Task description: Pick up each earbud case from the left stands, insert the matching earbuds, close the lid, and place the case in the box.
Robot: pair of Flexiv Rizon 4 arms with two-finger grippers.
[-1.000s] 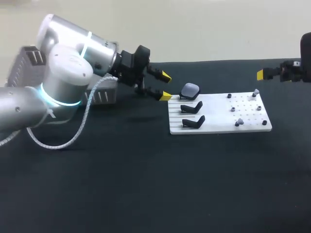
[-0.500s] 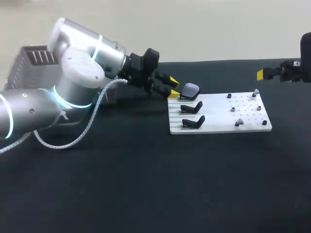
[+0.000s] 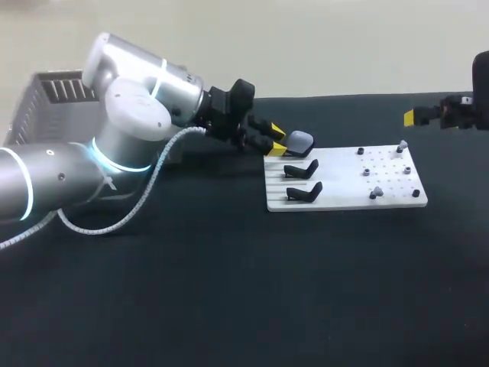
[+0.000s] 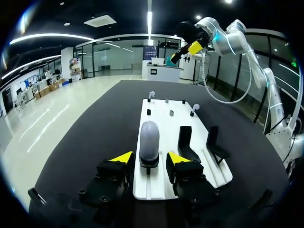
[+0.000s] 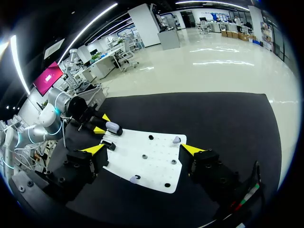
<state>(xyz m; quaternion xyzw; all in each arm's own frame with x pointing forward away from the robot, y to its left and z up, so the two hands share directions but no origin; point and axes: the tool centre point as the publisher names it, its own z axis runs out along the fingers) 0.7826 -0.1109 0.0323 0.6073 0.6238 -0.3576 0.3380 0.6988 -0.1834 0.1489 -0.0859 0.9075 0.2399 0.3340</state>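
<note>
A grey-lilac earbud case (image 3: pixel 299 141) stands on the rearmost stand of the white board (image 3: pixel 344 200). My left gripper (image 3: pixel 277 140) is at the case's left end. In the left wrist view the case (image 4: pixel 149 138) lies between the yellow fingertips (image 4: pixel 122 157) of that gripper (image 4: pixel 150 159), with a narrow gap showing on each side, so it is open. Two black stands (image 3: pixel 302 168) beside it are bare. Small earbuds (image 3: pixel 403 145) sit on pegs at the board's right part. My right gripper (image 3: pixel 416 117) hangs open, far right and above the table, holding nothing (image 5: pixel 142 149).
A grey slatted box (image 3: pixel 53 95) stands at the table's back left, behind my left arm. More earbuds (image 3: pixel 374 193) and dark pegs dot the board's right half. Dark table surface spreads in front of the board.
My left gripper has moved right up to the case and its fingers have narrowed around it. The right arm has not moved.
</note>
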